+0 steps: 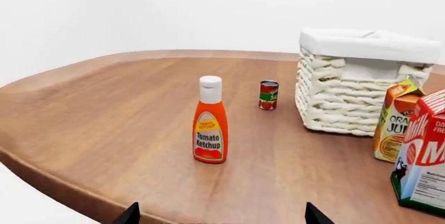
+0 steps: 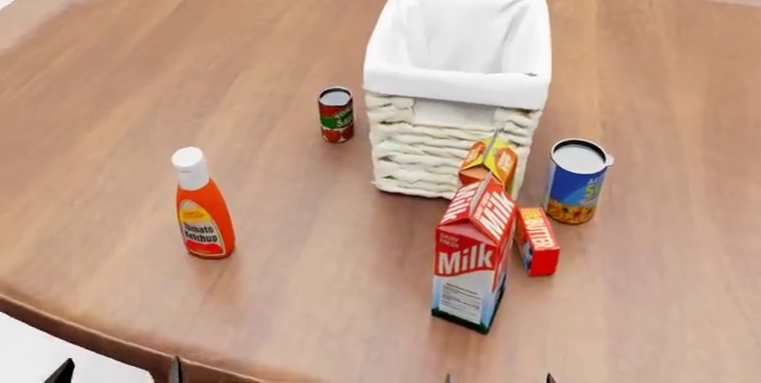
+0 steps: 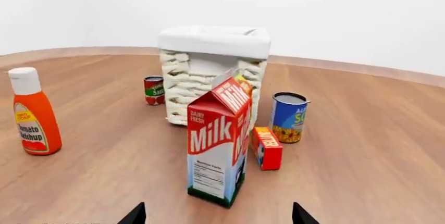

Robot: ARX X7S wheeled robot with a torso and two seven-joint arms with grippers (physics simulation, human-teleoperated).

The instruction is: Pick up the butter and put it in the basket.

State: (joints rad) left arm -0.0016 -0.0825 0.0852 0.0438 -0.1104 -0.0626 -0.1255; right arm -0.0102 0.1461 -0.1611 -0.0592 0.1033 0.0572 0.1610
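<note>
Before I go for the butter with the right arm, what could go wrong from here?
1. The butter sits tight beside the milk, which is tall and stands nearer the right tool; a straight reach could topple it.
2. The blue can and juice crowd the butter's far side, leaving little room for open fingers.
3. The basket is tall, so a low carry could catch its rim.

Wooden worktop [image 2: 119, 62], rounded edge, carries everything: basket [image 2: 458, 89] mid-rear, small red can [image 2: 337, 114] just left of it, ketchup bottle [image 2: 201, 205] further left, nearer the front. Right cluster: juice carton [image 2: 491, 162] against the basket's front, milk carton [image 2: 473, 254] before it, butter [image 2: 537, 240] just beside the milk, blue can [image 2: 576, 182] behind the butter.
</note>
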